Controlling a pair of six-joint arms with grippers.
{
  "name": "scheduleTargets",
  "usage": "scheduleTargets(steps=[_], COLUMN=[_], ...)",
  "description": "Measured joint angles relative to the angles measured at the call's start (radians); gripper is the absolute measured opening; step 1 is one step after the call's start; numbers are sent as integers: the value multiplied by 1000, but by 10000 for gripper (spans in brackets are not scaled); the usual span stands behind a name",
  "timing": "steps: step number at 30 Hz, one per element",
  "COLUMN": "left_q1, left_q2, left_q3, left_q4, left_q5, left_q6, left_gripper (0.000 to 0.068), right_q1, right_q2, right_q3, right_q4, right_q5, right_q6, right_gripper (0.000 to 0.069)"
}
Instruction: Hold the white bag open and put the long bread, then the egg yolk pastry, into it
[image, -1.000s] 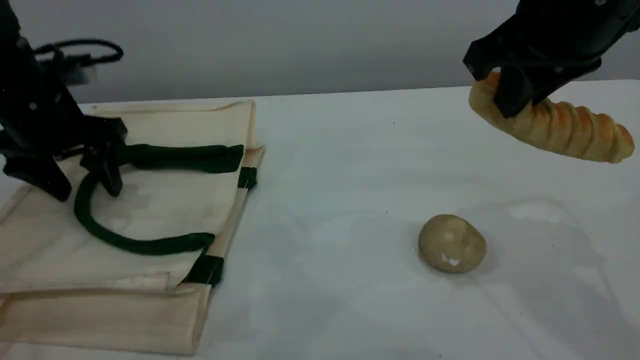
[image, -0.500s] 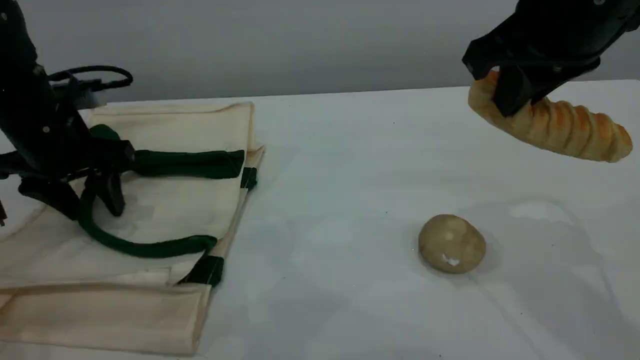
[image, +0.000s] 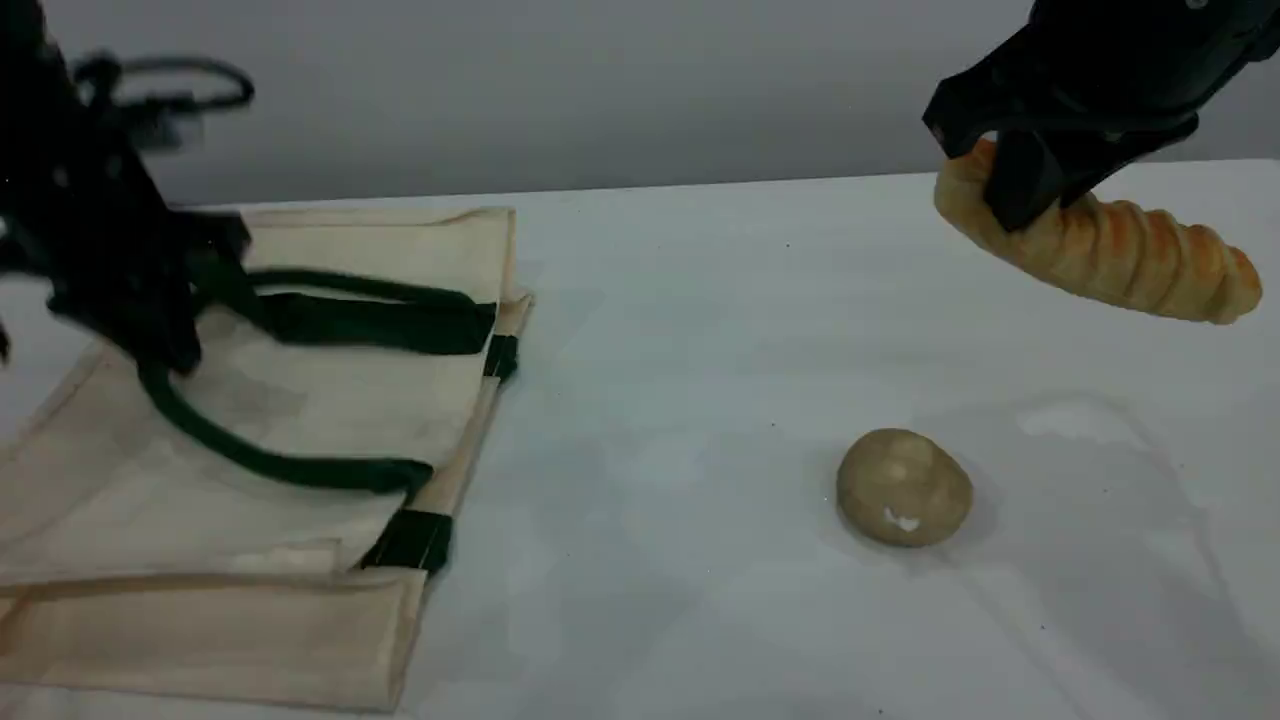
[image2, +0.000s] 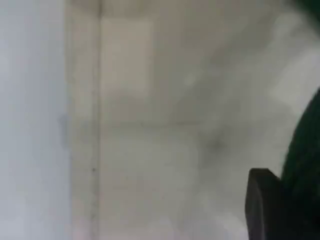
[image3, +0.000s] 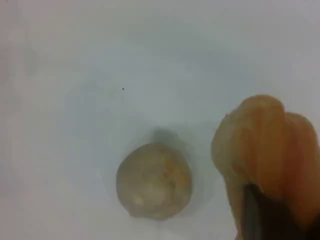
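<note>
The white bag (image: 300, 420) lies flat on the table's left side, its mouth toward the middle. My left gripper (image: 165, 345) is shut on its dark green handle (image: 260, 458), whose loop is pulled up off the canvas. In the left wrist view one fingertip (image2: 262, 200) shows beside the green handle (image2: 302, 165) over the bag's cloth (image2: 150, 125). High at the right, my right gripper (image: 990, 180) is shut on one end of the long bread (image: 1130, 260), which hangs tilted in the air. The egg yolk pastry (image: 903, 488) rests on the table below; it also shows as the pastry (image3: 154, 181) beside the bread (image3: 265, 145).
The pale table (image: 700, 350) stretches between the bag and the pastry. Its back edge meets a grey wall. A black cable loop (image: 170, 75) rides above the left arm.
My left gripper closed on the green handle and rose, drawing the loop up and left. The right gripper with the long bread barely moved. The pastry stayed put.
</note>
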Motion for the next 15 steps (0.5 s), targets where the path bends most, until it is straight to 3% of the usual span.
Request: scheduleTargets(steps=[10, 15], left_q1=[0, -3], left_q2=[-70, -108], left_q3=[-287, -380], left_q4=[-31, -125], left_q5=[375, 415], left_q6=[146, 232], left_gripper=[76, 76], right_q1=[0, 0], right_q2=[0, 0], right_q3=[0, 0], right_q4=[45, 84], right_q5=[-4, -22], right_q6=[-32, -54], right_gripper=[75, 75])
